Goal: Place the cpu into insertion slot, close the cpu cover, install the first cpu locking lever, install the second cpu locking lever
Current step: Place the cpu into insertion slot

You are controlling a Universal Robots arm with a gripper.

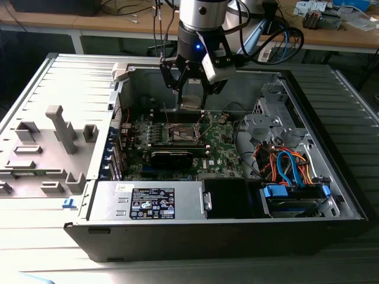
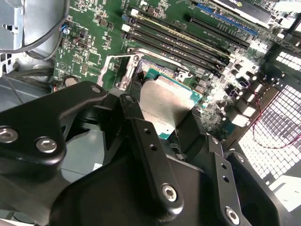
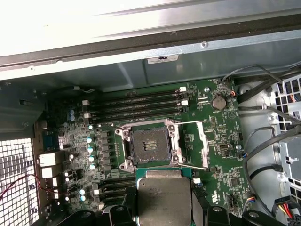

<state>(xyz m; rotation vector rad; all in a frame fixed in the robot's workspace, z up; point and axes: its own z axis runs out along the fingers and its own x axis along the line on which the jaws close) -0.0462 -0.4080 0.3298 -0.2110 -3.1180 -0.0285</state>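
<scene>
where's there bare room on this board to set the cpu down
Free: the insertion slot, bare inside its rim, bordered by the memory slots and the open cpu cover. Crowded: capacitors on its far side from the cover, cables beyond the cover. The gripper holds the cpu.

Arm (image 1: 202,12) enters from the far side at scene centre, with the wrist (image 1: 200,41) pointing straight down and a blue light (image 1: 197,47) lit on it. Gripper (image 1: 190,102) hangs vertical below the wrist. In the second wrist view the two black fingers (image 2: 146,141) are closed on opposite edges of the cpu (image 2: 167,101), gripping it between the tips. The first wrist view shows the same grip: gripper (image 3: 164,209) clamped, chip face up.
</scene>
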